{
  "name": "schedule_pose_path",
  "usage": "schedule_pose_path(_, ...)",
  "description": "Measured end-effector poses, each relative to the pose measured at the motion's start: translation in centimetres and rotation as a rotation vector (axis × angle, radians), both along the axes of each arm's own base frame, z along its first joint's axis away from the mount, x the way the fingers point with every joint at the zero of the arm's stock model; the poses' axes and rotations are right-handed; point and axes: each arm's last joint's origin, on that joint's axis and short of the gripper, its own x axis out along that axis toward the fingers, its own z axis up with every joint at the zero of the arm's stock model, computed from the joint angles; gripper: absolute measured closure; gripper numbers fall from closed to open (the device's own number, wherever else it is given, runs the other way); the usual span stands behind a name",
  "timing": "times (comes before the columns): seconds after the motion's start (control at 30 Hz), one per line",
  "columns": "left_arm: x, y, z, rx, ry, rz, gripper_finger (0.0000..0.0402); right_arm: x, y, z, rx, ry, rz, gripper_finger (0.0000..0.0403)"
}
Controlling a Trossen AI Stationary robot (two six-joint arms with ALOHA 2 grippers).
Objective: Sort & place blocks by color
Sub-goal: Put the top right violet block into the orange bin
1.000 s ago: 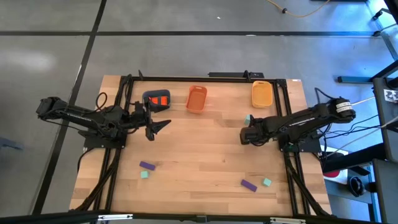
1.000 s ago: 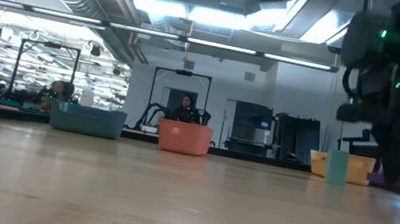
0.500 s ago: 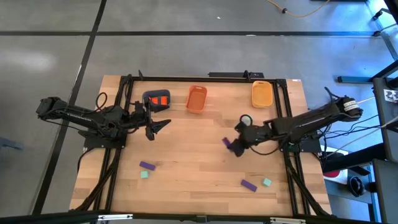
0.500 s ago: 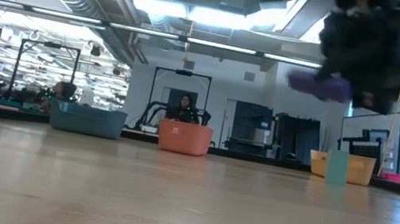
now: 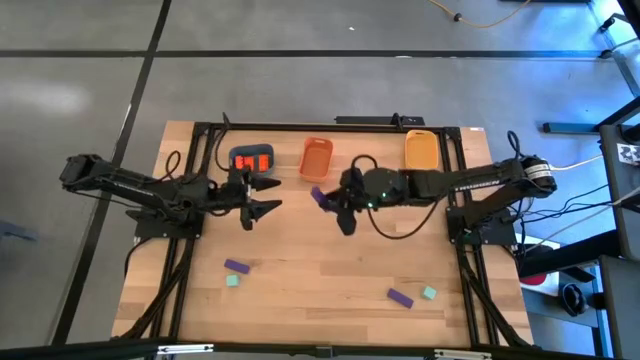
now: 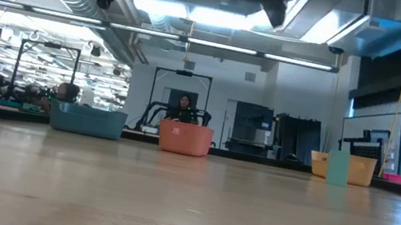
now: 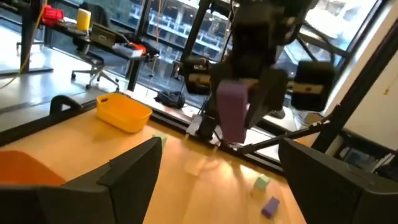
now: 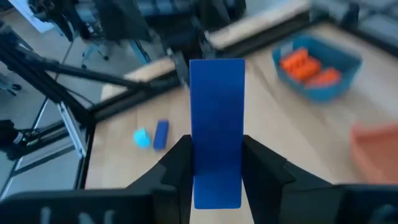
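Observation:
My right gripper (image 5: pixel 327 198) hangs over the table's middle, just near of the orange tray (image 5: pixel 316 158), shut on a purple brick (image 5: pixel 318 195). My left gripper (image 5: pixel 268 197) waits open, near of the blue-grey tray (image 5: pixel 252 160), which holds orange-red bricks (image 8: pixel 308 65). It faces the held brick (image 7: pixel 234 114) and touches nothing. A purple brick (image 5: pixel 236 266) and a mint cube (image 5: pixel 232 281) lie flat at the near left. Another purple brick (image 5: pixel 400 297) and mint cube (image 5: pixel 428 293) lie at the near right. One more mint cube (image 6: pixel 337 168) stands by the yellow tray (image 5: pixel 420 150). My right gripper pinches the purple brick between its two fingers (image 8: pixel 177 167), on the brick's two long sides near one end (image 8: pixel 216 180). The fingers come from the table's right, slanting a little downward, and lie across the brick. Its other end (image 8: pixel 216 74) sticks out past them, lifted clear of the table.
The three trays stand in a row along the far edge. Black frame rails (image 5: pixel 200 180) run down both sides of the wooden table. Bare wood (image 5: pixel 320 260) lies between the two arms and the near blocks.
My right gripper has lifted the purple brick off the table at the right. It has carried the brick up and toward the left and far side, to just near of the orange tray. Its wrist has rolled and tipped up from pointing down. The gripper has stayed shut on the brick.

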Motion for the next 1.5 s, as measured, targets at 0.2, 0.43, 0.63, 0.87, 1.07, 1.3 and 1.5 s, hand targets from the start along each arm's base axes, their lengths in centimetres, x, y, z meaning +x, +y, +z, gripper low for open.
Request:
schedule_pose_path(0.2,0.1,0.0,0.3,-0.019,-0.044,-0.015,0.0085,0.5,-0.1,1.4,-0.03,-0.04,0.008,0.0298)
schedule_pose_path(0.43,0.3,-0.1,0.1,-0.017,-0.036,-0.024,0.0085,0.5,-0.1,1.4,-0.026,-0.043,0.007,0.0298)
schedule_pose_path(0.63,2.2,0.2,1.0,0.034,-0.023,-0.044,0.0085,0.6,-0.1,1.8,-0.018,-0.08,0.02,0.0298)
schedule_pose_path(0.87,6.3,0.9,2.9,0.182,0.01,-0.074,0.0085,0.7,0.0,1.9,-0.011,-0.09,0.035,0.0298)
schedule_pose_path(1.07,7.8,0.9,3.5,0.188,0.011,-0.1,0.0086,0.7,0.0,1.9,-0.023,-0.093,0.066,0.0298)
schedule_pose_path(1.3,7.9,0.8,3.8,0.191,-0.026,-0.123,0.0094,0.7,0.2,2.1,-0.018,-0.112,0.107,0.0298)
schedule_pose_path(1.5,7.8,0.8,4.2,0.187,-0.066,-0.116,0.0151,0.7,0.2,2.1,-0.031,-0.115,0.116,0.0298)
